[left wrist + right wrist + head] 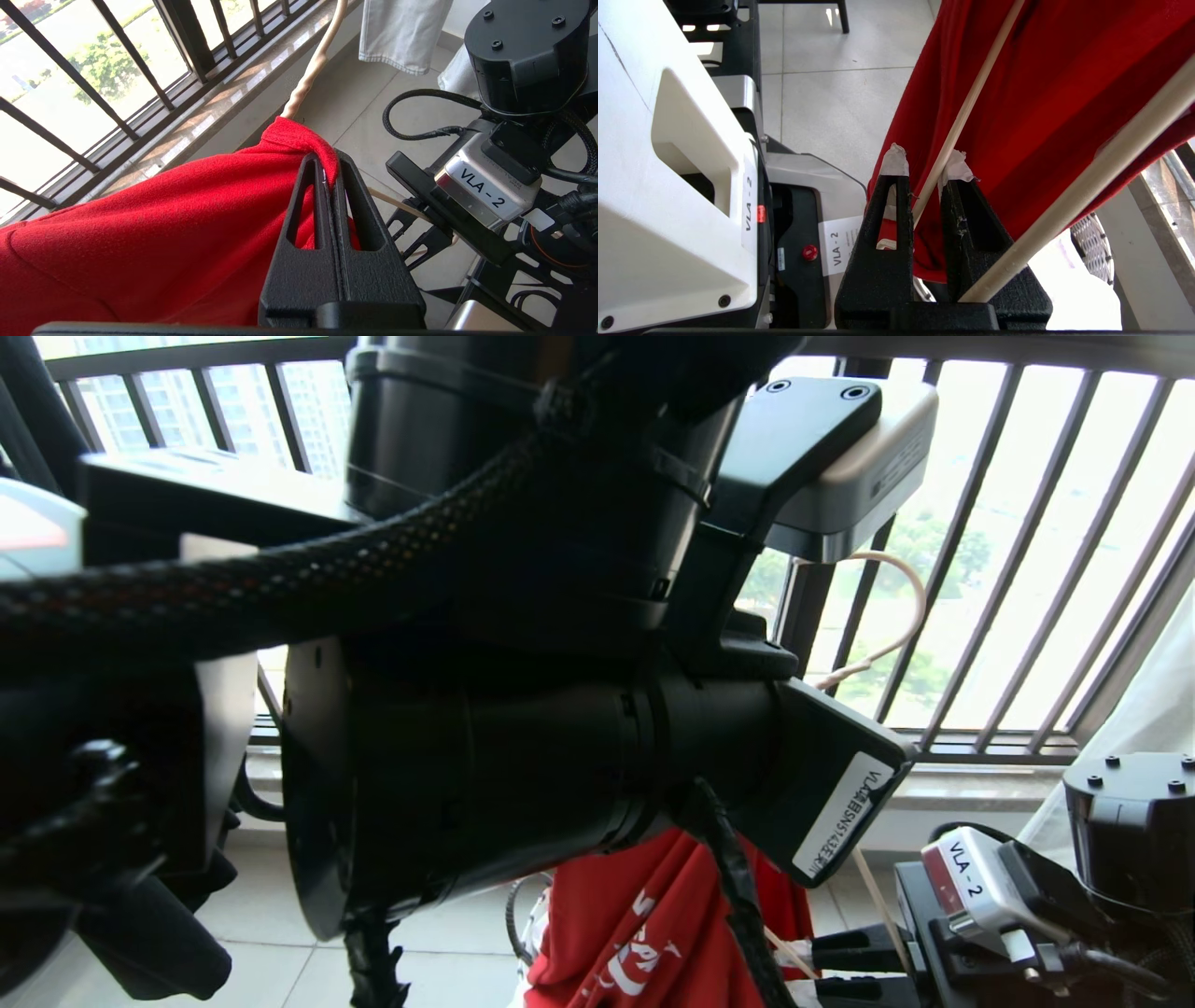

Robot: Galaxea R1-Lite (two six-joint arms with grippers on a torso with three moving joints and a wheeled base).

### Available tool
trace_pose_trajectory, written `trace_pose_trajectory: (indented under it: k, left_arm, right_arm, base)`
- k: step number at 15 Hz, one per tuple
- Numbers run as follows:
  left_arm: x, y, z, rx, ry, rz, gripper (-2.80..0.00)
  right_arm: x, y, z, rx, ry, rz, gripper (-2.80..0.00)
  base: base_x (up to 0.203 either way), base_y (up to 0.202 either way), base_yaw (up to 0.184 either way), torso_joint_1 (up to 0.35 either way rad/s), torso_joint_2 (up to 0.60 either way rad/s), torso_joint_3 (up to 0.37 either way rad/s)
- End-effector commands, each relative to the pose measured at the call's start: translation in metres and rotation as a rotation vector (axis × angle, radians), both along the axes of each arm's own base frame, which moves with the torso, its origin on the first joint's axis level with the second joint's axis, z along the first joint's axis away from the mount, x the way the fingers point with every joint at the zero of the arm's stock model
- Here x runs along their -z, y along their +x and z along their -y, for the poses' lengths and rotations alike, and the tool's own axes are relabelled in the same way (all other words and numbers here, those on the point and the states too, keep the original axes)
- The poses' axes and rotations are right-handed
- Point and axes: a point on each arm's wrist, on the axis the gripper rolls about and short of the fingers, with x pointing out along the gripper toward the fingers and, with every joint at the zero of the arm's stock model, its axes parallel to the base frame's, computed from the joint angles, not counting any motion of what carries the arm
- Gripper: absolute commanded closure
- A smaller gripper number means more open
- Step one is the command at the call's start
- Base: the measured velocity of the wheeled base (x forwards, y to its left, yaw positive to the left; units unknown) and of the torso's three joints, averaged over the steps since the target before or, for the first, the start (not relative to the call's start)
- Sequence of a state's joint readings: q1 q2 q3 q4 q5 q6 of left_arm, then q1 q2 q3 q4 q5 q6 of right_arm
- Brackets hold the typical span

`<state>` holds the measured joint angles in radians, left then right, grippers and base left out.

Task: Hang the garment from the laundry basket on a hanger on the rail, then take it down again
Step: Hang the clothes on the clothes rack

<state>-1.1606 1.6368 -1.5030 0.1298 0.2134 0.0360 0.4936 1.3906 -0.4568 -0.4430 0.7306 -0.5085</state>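
Arm (pixel 485 709) blocks garment (pixel 644 924) before railing (pixel 1008 569).

"VLA - 2" reads on a white label atop a silver wrist module (pixel 486 189), and on two white stickers on the robot's base (pixel 748 210).

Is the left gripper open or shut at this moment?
Shut. The left gripper has its fingers pressed together, pinching the collar edge of the garment beside the hanger neck.
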Motion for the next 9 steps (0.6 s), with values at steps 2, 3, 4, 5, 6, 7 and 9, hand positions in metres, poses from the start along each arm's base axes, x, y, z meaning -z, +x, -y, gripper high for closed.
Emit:
trace_pose_trajectory:
  k: [2,3,4,5,6,7,9]
  left_arm:
    - [0.000,-0.001,-0.001,-0.002,0.000,0.002,-2.80]
    - [0.000,-0.001,-0.002,-0.002,0.002,0.001,-2.80]
    - [0.000,-0.002,-0.004,-0.003,0.004,0.000,-2.80]
    - [0.001,-0.003,-0.007,-0.003,0.008,0.000,-2.80]
    - [0.001,-0.004,-0.010,-0.005,0.011,0.001,-2.80]
    - [0.001,-0.005,-0.014,-0.006,0.010,0.002,-2.80]
    - [-0.003,-0.009,-0.026,-0.014,0.000,0.007,-2.80]
  right_arm:
    - [-0.001,0.000,0.000,-0.005,0.005,0.008,0.00]
    - [-0.001,0.000,0.000,-0.005,0.005,0.008,0.00]
    - [-0.002,0.000,0.000,-0.005,0.005,0.009,0.00]
    - [-0.002,0.000,0.000,-0.002,0.007,0.005,0.00]
    - [-0.002,0.001,0.000,0.000,0.010,0.002,0.00]
    - [-0.002,0.001,0.000,0.001,0.010,0.002,0.00]
    - [-0.003,0.001,0.001,0.006,0.011,0.004,0.00]
  base:
    - [0.000,0.000,0.000,0.000,0.00,0.000]
    - [0.000,0.000,0.000,0.000,0.00,0.000]
    - [0.000,0.000,0.000,0.000,0.00,0.000]
    - [0.000,0.000,0.000,0.000,0.00,0.000]
    - [0.000,0.000,0.000,0.000,0.00,0.000]
    - [0.000,0.000,0.000,0.000,0.00,0.000]
    - [0.000,0.000,0.000,0.000,0.00,0.000]
